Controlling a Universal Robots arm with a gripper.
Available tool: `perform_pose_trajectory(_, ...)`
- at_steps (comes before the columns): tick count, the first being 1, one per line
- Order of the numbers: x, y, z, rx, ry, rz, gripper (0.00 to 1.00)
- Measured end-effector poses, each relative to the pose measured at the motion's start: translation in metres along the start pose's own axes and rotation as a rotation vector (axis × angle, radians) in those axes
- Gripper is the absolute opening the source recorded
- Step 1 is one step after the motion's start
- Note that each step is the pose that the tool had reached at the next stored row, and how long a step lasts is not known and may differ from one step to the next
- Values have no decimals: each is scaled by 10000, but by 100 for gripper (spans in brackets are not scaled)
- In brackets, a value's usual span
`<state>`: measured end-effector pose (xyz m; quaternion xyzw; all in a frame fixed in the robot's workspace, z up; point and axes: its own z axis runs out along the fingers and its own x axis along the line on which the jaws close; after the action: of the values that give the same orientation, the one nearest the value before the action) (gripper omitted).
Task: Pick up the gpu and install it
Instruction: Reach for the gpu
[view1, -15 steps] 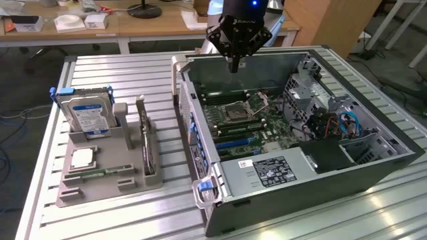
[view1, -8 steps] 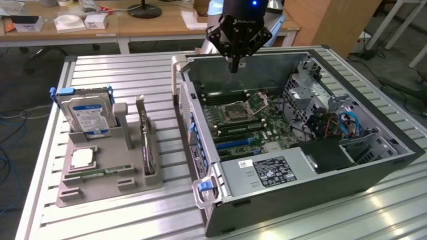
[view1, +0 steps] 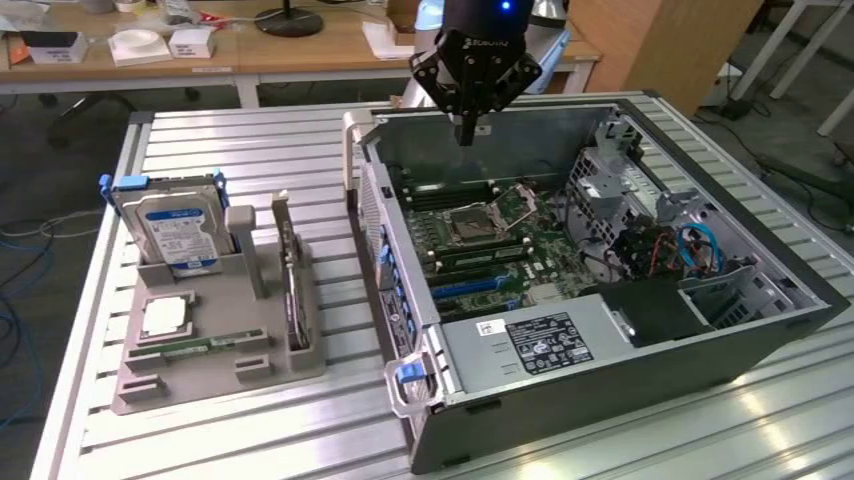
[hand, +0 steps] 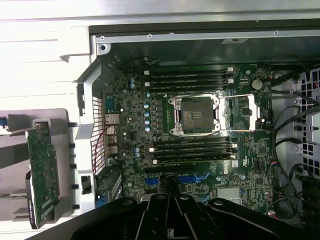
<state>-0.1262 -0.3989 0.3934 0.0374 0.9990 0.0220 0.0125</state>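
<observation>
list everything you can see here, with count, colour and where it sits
computer case: one, dark grey, open, on the table toward the exterior view's right
motherboard: one, green, inside the case
power supply: one, grey with black label, in the case's near end
holder: one, grey, on the table at the exterior view's left
gpu: one, dark, on edge in the holder
hard drive: one, silver with blue label, upright in the holder
processor chip: one, silver, flat in the holder
memory stick: one, green, flat in the holder
table: one, silver, slatted
gripper: one, black, shut, empty, above the open case
</observation>
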Motion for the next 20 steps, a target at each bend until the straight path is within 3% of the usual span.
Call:
perform_pose_trajectory(5,141,-10,-3,-1,0,-2,10)
perform_pose_trajectory(20,813,-61,-15,55,16,-1,10)
